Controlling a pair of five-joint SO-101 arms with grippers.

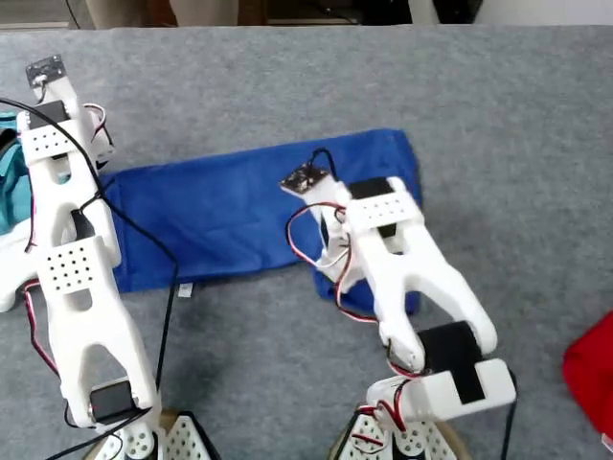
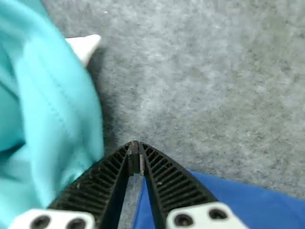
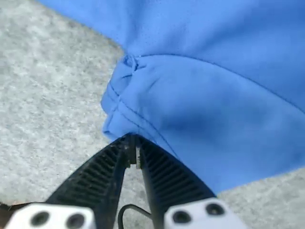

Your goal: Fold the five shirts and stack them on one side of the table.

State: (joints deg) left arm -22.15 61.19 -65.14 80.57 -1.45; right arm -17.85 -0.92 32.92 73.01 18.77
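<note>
The blue shirt (image 1: 239,206) lies centred on the bench (image 1: 498,105), folded into 1 long strip. The right tool (image 3: 132,143) is shut and empty just above its hem; the left tool (image 2: 135,148) is closed, seemingly empty. The next move likely calls for a crosswise fold.

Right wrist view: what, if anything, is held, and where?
The right gripper appears shut and empty just above the blue fabric shirt, by its bunched, stitched edge.
</note>
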